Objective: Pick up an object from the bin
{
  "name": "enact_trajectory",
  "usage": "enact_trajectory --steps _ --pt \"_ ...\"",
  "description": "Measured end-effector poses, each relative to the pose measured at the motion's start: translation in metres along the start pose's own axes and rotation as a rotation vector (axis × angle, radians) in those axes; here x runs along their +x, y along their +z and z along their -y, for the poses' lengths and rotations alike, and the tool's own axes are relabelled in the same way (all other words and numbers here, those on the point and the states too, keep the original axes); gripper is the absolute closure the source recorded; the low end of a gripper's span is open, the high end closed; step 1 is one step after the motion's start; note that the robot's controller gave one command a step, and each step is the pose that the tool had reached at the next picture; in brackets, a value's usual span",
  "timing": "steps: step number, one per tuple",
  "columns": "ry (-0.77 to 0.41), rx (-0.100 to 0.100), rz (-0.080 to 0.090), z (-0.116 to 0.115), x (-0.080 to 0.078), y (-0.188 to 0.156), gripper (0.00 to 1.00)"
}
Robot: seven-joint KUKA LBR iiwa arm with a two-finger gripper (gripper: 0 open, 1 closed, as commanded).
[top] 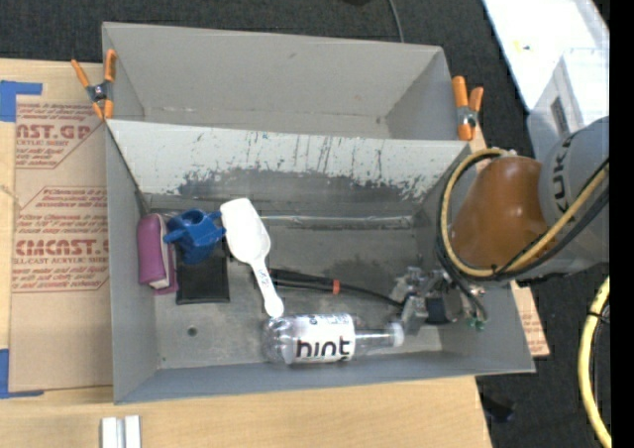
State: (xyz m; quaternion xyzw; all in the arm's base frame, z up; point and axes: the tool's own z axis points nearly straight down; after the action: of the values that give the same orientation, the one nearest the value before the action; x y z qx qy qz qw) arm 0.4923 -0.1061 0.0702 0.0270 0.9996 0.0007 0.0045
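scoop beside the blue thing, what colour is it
The scoop is white; camera view.

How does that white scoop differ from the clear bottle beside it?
The white plastic scoop is opaque; the clear plastic bottle is see-through, with dark lettering. The scoop lies slantwise, the bottle straight across. The bottle's neck points toward the end effector; the scoop lies farther left. Both lie flat.

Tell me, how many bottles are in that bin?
1. A clear bottle lies on its side at the bin's near wall, cap toward the gripper. The arm hides the right corner, so another could be there.
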Motion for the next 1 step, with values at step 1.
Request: enact_trajectory --steps 1 --pt "0.0 -0.001 -0.001 -0.0006 0.0003 -0.0073 1.0"
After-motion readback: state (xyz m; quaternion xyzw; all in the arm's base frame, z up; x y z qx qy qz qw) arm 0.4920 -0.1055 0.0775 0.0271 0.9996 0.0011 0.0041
